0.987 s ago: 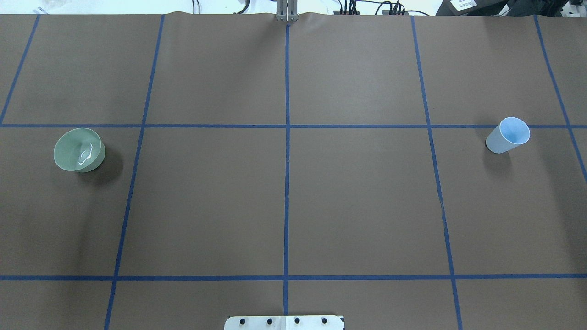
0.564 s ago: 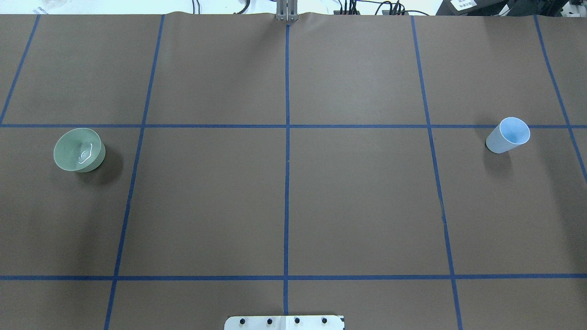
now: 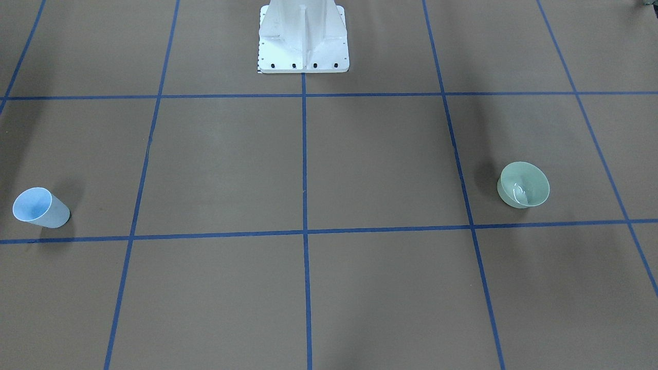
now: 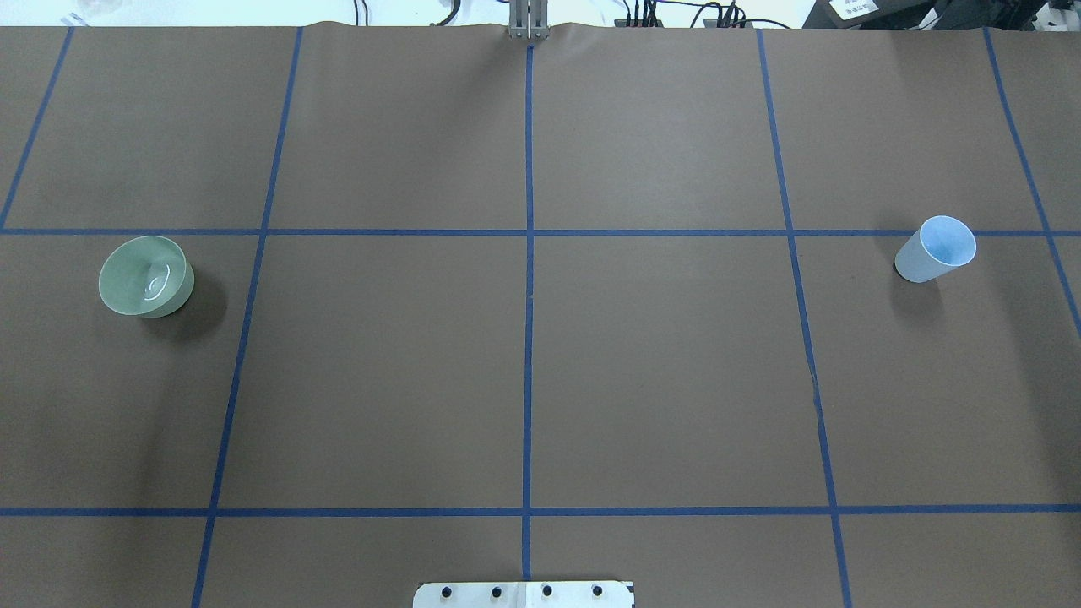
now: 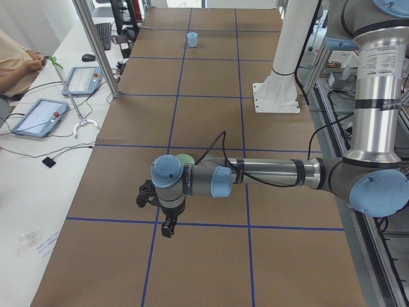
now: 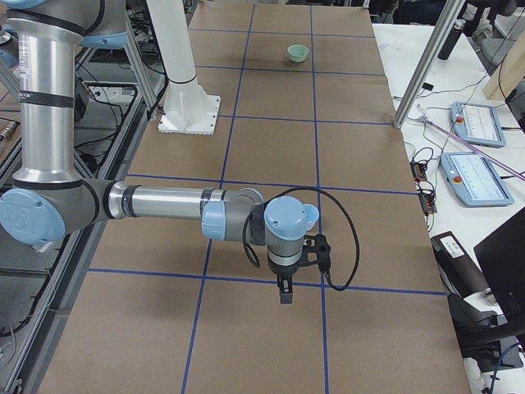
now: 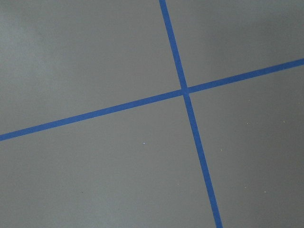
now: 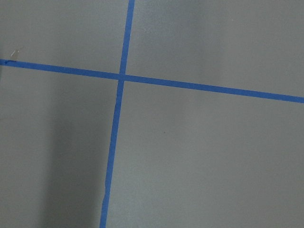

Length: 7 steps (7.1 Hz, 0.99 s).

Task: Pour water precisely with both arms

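A pale green bowl with a little water glinting in it stands on the table's left side, also the bowl. A light blue cup stands upright far to the right, also the cup. Both arms show only in the side views. My left arm reaches out level over the table, its gripper pointing down just in front of the bowl. My right arm does the same, its gripper beside the cup. I cannot tell whether either gripper is open or shut.
Brown paper with a blue tape grid covers the table. The white pedestal stands at the robot's edge. A side bench holds touch panels and cables, with a person seated there. A metal post rises at the table's far edge.
The bright glint on the water in the bowl has grown smaller. Bowl and cup have stayed in place.
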{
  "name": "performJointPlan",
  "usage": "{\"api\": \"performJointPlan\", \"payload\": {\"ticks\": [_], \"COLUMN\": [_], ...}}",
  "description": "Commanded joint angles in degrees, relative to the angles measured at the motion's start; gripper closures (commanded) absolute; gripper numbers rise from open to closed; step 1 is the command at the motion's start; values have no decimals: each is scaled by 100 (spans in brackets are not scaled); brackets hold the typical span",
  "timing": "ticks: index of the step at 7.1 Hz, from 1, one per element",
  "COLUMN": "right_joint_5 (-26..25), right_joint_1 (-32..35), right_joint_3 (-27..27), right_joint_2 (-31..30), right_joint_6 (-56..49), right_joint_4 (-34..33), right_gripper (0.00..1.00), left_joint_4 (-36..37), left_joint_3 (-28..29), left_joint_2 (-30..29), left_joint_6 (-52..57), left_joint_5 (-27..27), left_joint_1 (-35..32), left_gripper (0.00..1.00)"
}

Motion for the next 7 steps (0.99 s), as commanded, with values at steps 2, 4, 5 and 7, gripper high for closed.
{"api": "performJointPlan", "payload": {"ticks": [2,4,5,7], "right_joint_5": [10,27,27,36], "right_joint_1": [-67,-84,-93,-93], "right_joint_3": [13,13,13,22], "right_joint_2": [-32,-41,-41,-85], "right_joint_6": [-6,-7,-7,-51], "right_joint_4": [0,0,0,9], "right_gripper": [0,0,0,0], "left_joint_4": [-9,-9,-1,0], "left_joint_3": [-9,-9,-9,-9], "left_joint_2": [128,137,189,198], "left_joint_6": [-3,-3,-3,-3], "left_joint_5": [-7,-7,-7,-7], "left_joint_1": [-5,-5,-5,-5], "left_gripper": [0,0,0,0]}}
